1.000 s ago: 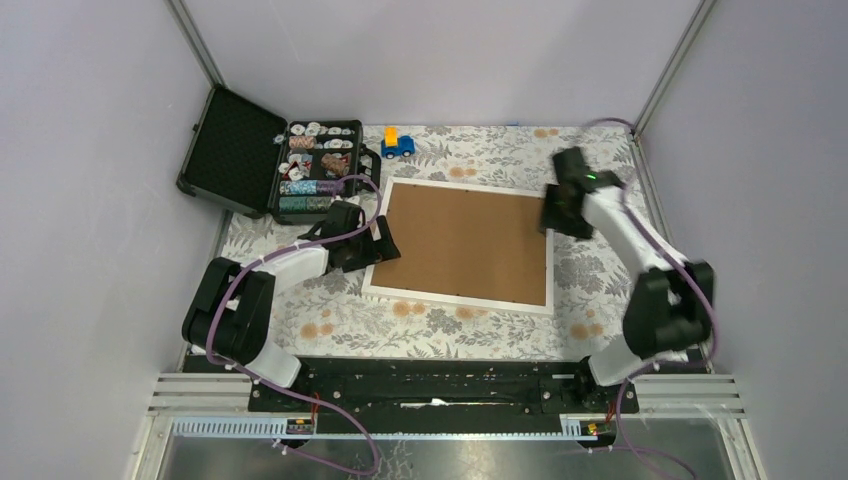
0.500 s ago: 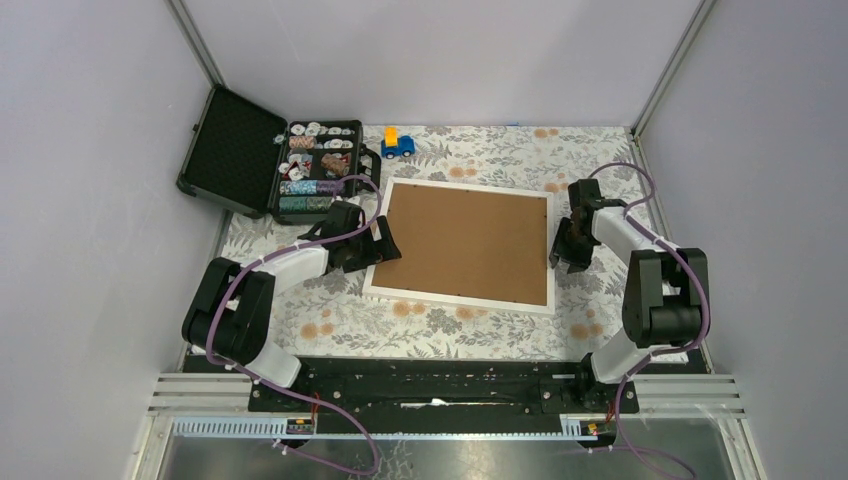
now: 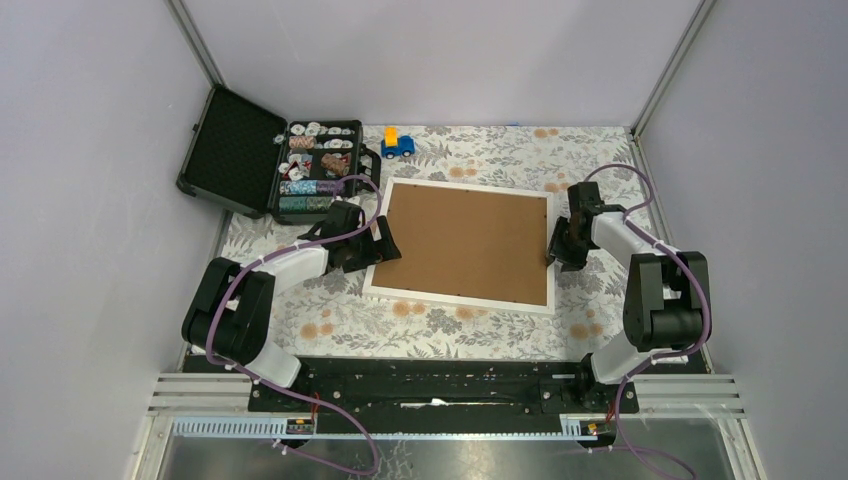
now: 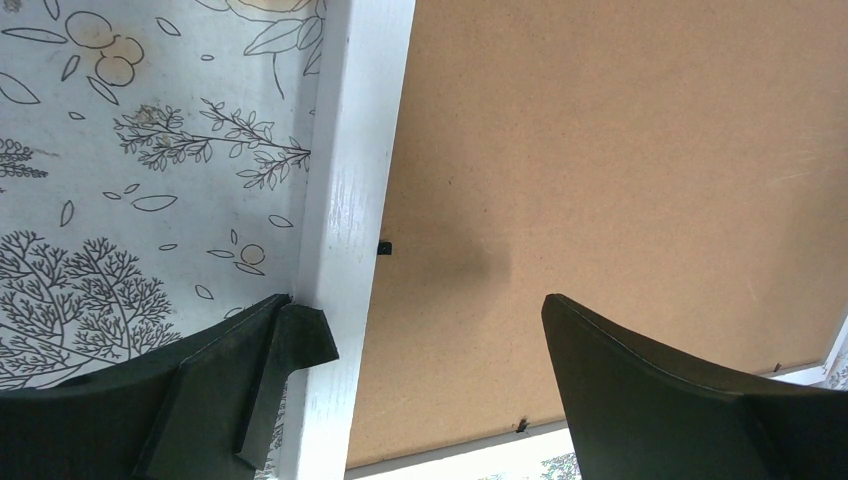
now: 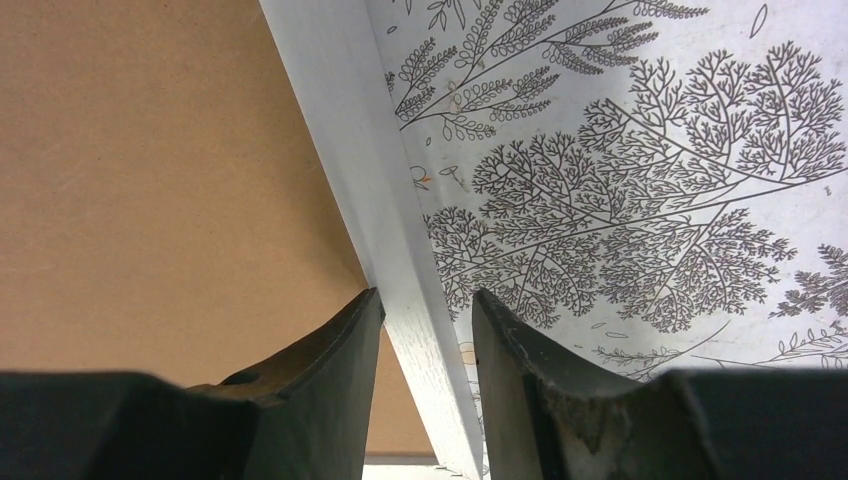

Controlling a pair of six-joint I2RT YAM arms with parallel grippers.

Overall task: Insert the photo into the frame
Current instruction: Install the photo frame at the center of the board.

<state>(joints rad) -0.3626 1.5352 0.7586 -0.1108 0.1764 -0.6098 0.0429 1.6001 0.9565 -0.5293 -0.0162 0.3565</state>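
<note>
The frame (image 3: 455,298) lies face down in the middle of the table, its brown back (image 3: 465,243) up inside the thin white moulding. The photo is hidden. My left gripper (image 3: 378,245) is open wide across the frame's left rail (image 4: 360,150). One finger (image 4: 270,360) rests outside the moulding and the other hangs over the brown back, with the left gripper (image 4: 424,305) holding nothing. My right gripper (image 3: 556,245) sits low on the right rail (image 5: 340,110). In the right wrist view the right gripper (image 5: 427,295) is partly open around that white moulding, one finger on each side.
An open black case (image 3: 320,170) with several small items in compartments stands at the back left, its lid (image 3: 230,150) leaning outward. A small blue toy car (image 3: 397,145) sits behind the frame. A floral cloth (image 3: 480,330) covers the table, with walls close on both sides.
My right arm dropped from above the frame's upper right edge down to the right rail, and its jaws narrowed onto the moulding. The left arm and the frame stayed put.
</note>
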